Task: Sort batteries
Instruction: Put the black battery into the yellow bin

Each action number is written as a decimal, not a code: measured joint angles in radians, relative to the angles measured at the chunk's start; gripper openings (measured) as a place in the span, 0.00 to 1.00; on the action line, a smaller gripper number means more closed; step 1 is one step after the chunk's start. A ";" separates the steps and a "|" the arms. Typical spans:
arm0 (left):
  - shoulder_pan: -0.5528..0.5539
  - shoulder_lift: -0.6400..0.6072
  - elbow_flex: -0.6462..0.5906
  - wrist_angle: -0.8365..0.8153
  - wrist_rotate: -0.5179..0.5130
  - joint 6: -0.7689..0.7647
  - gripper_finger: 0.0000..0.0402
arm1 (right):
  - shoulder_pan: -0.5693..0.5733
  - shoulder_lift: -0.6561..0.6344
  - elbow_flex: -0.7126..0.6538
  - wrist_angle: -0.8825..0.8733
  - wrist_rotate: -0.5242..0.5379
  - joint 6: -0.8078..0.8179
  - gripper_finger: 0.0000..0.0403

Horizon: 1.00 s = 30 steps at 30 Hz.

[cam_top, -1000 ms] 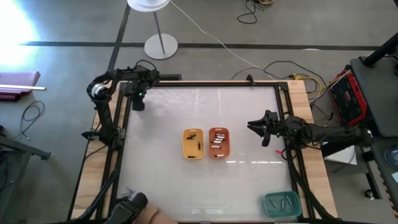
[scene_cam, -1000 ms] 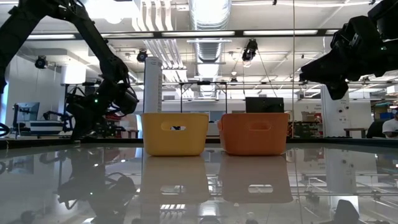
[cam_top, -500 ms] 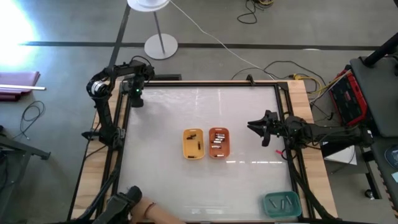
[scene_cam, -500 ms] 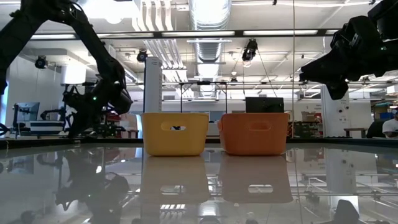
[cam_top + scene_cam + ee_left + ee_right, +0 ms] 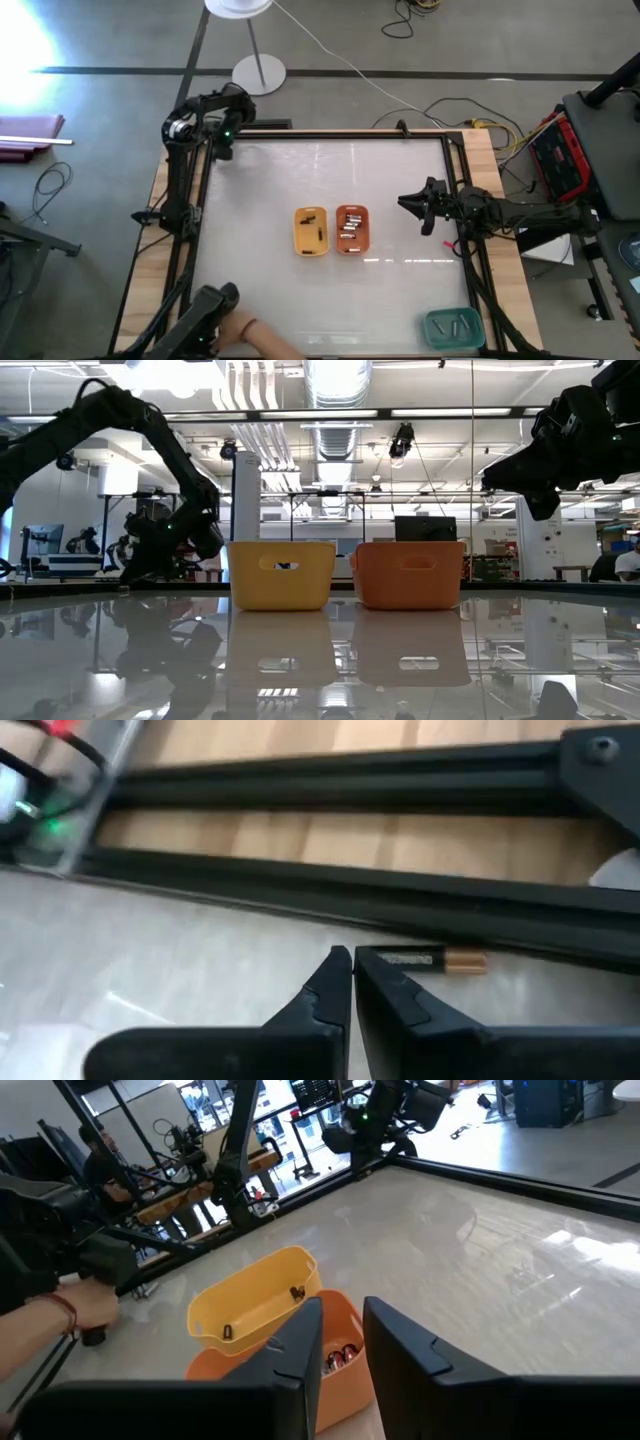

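The left gripper (image 5: 352,956) has its two dark fingers pressed together, holding nothing. A small black and gold battery (image 5: 432,961) lies on the shiny white table (image 5: 150,960), just beside the fingertips.

A yellow tray (image 5: 281,574) and an orange tray (image 5: 408,573) stand side by side, batteries visible in both.

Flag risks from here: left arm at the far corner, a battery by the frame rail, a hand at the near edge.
1. The left gripper is shut, just short of the battery lying beside the black rail; pushing in closed may roll it against or under the rail.
2. A person's hand rests at the near table edge; an arm sweep there could strike it.
3. The right gripper waits, slightly open, near the orange tray; a careless move might nudge it.
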 joint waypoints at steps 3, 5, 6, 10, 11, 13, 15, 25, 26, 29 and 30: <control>-0.004 0.008 0.012 -0.020 -0.044 0.009 0.00 | 0.000 0.000 0.000 0.000 0.000 0.000 0.18; -0.003 0.005 0.006 0.006 -0.070 0.026 0.00 | 0.000 0.000 0.000 0.000 0.000 0.000 0.19; -0.002 0.005 0.004 0.018 -0.082 0.040 0.00 | 0.000 0.000 0.000 0.000 0.000 0.000 0.20; -0.001 0.005 0.002 0.041 -0.126 0.059 0.00 | 0.000 0.000 0.000 0.000 0.000 0.000 0.22; -0.001 0.005 0.001 0.047 -0.131 0.066 0.00 | 0.000 0.000 0.000 0.000 0.000 0.000 0.22; 0.000 0.005 0.000 0.057 -0.136 0.083 0.00 | 0.000 0.000 0.000 0.000 0.000 0.000 0.23; 0.000 0.003 -0.011 0.074 -0.134 0.092 0.00 | 0.000 0.000 0.000 0.000 0.000 0.000 0.23; -0.004 -0.127 -0.189 0.277 -0.135 0.121 0.00 | 0.000 0.000 0.000 0.000 0.000 0.000 0.17; -0.004 -0.135 -0.200 0.288 -0.136 0.121 0.00 | 0.000 0.000 0.000 0.000 0.000 0.000 0.17; -0.004 -0.144 -0.208 0.299 -0.135 0.124 0.00 | 0.000 0.000 0.000 0.000 0.000 0.000 0.15; -0.005 -0.145 -0.206 0.300 -0.133 0.132 0.00 | 0.000 0.000 0.000 0.000 0.000 0.000 0.15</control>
